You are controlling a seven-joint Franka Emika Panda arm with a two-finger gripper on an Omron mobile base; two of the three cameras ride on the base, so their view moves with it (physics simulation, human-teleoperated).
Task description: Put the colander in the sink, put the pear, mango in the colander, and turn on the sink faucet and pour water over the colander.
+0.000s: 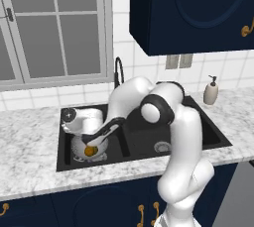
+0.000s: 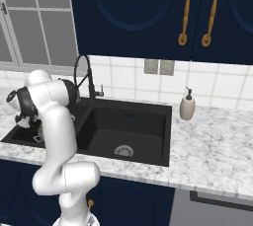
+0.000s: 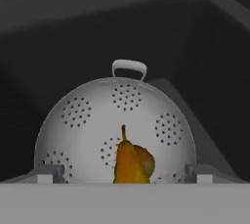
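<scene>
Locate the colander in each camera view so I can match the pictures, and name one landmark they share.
Left base view: the colander sits in the left basin of the sink, partly behind the arm, lower left of centre.
Right base view: I cannot pick it out; the arm covers the left basin at the far left.
Hand view: centre bottom, with its loop handle at the top and a pear inside.
Shared landmark: the black sink.

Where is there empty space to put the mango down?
The right basin lies bare around its drain. Bare counter stretches left of the sink. Crowded: the left basin, where the colander holds the pear under the open gripper.
</scene>
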